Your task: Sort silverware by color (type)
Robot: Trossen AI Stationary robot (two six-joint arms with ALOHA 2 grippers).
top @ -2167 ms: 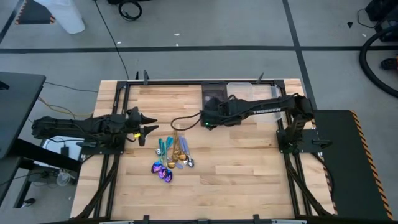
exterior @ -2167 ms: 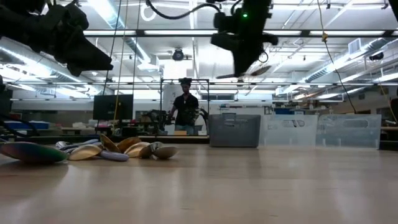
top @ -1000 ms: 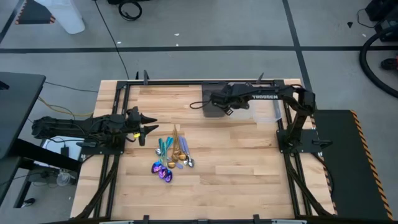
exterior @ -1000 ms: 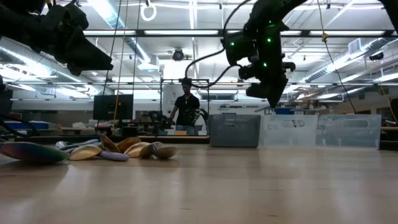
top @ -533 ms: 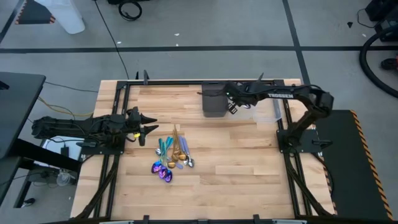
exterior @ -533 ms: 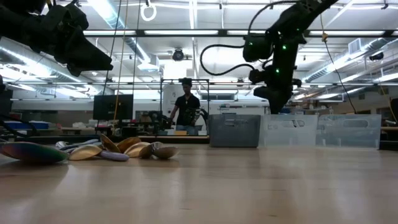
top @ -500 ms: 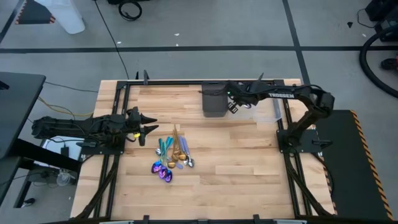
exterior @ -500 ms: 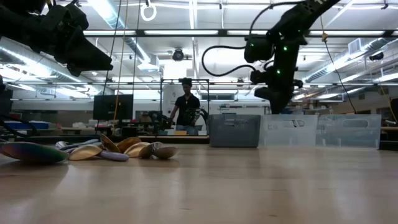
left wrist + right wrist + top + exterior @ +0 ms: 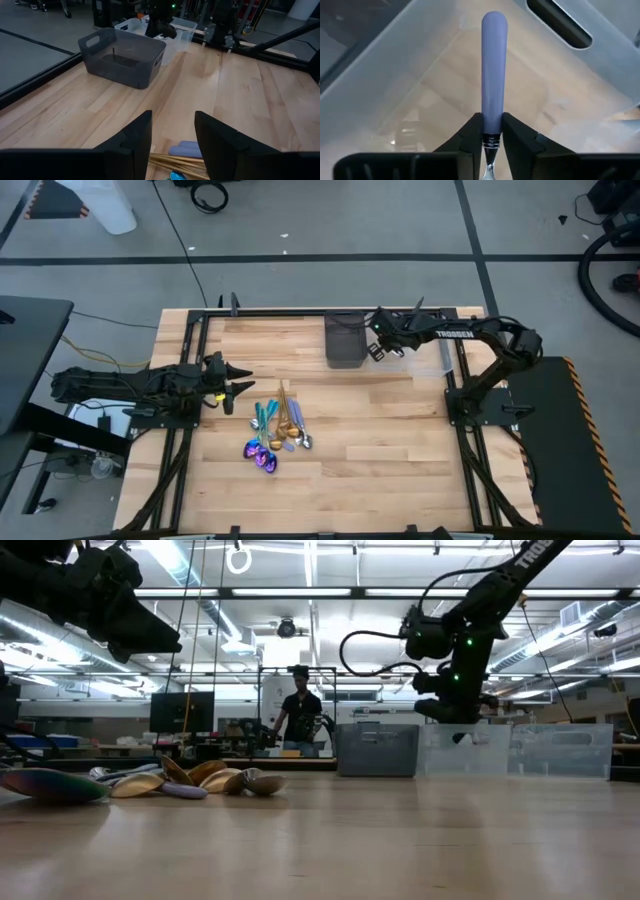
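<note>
- Since half a second ago, right gripper (image 9: 380,338) has shifted from the dark bin (image 9: 343,343) toward the clear bin (image 9: 425,358), and now hangs with its fingers inside the clear bin.
- Its fingers (image 9: 517,135) pinch a lavender-handled utensil (image 9: 493,70), handle projecting out past the fingertips above the clear bin floor.
- Left gripper (image 9: 240,388) waits well apart from the clear bin, fingers spread.
- Remaining silverware pile (image 9: 275,430) lies just beside the left gripper.
</note>
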